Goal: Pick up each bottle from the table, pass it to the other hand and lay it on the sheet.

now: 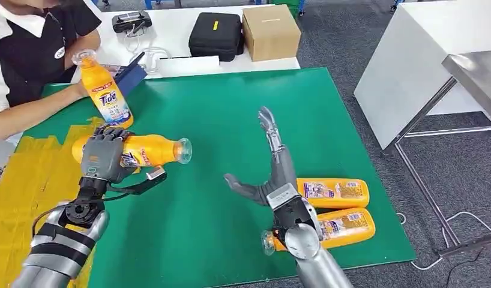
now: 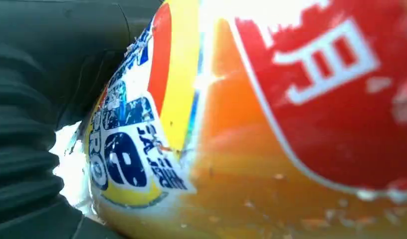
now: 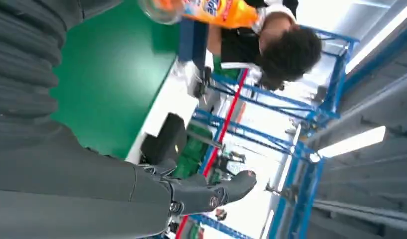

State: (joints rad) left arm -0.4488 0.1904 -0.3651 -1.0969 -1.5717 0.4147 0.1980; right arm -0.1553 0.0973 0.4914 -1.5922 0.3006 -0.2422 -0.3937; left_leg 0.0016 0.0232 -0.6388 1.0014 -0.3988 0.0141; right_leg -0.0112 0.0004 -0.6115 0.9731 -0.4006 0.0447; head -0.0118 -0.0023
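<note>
An orange bottle (image 1: pixel 148 150) was held on its side by the left hand (image 1: pixel 104 157), the fingers (image 1: pixel 111 135) wrapped over its labelled middle and its clear cap pointed across toward the right hand (image 1: pixel 273 174). In the left wrist view the bottle's label (image 2: pixel 137 149) was pressed up close against the hand. The right hand was raised above the green mat (image 1: pixel 231 120) with nothing in it, its fingers (image 1: pixel 268 123) stretched out straight and the thumb spread wide toward the held bottle; a clear gap was left between its fingertips and the cap. Just behind the right hand's wrist, two more orange bottles (image 1: pixel 334 192) (image 1: pixel 345 225) were laid flat side by side on the mat. Beyond the left fingers, a fourth bottle (image 1: pixel 106 93) was stood upright at the counter's far edge, in front of a person's hand (image 1: pixel 81 90). A yellow sheet (image 1: pixel 27 180) was spread under and beside the left arm.
</note>
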